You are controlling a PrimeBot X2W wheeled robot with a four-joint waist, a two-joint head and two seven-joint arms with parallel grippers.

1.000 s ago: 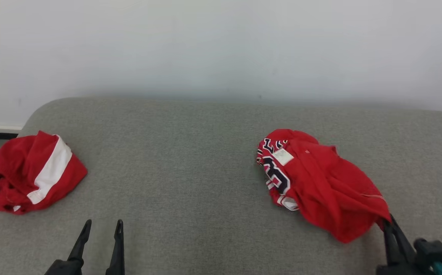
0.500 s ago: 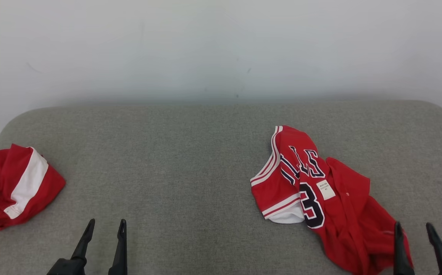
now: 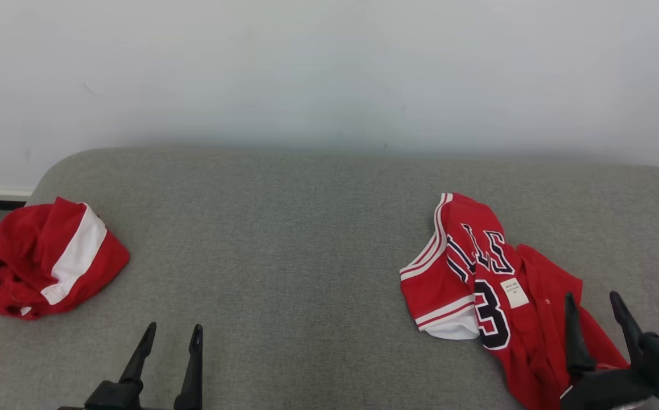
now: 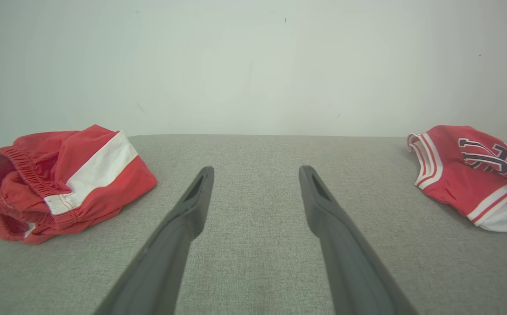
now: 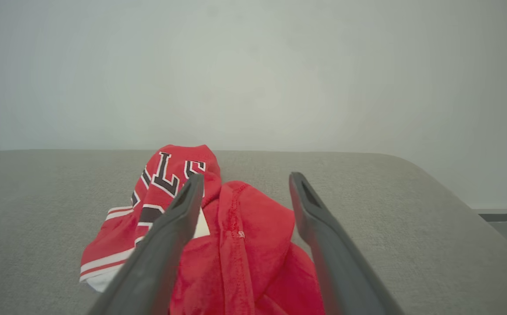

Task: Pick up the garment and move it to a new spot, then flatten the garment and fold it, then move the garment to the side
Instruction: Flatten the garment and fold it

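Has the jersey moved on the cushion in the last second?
Yes. Against the red shorts, unchanged in the head view, the jersey shifted right and spread open.

Indoor rm, maybe lab: grey fabric bench (image 3: 307,239), bare white wall (image 3: 307,68)

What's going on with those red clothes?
A two-armed robot is working on a crumpled red basketball jersey lying on the grey fabric cushion. Its right gripper is open over the jersey's near end, holding nothing. The left gripper is open too, over bare cushion, apart from the bunched red-and-white shorts at the left.
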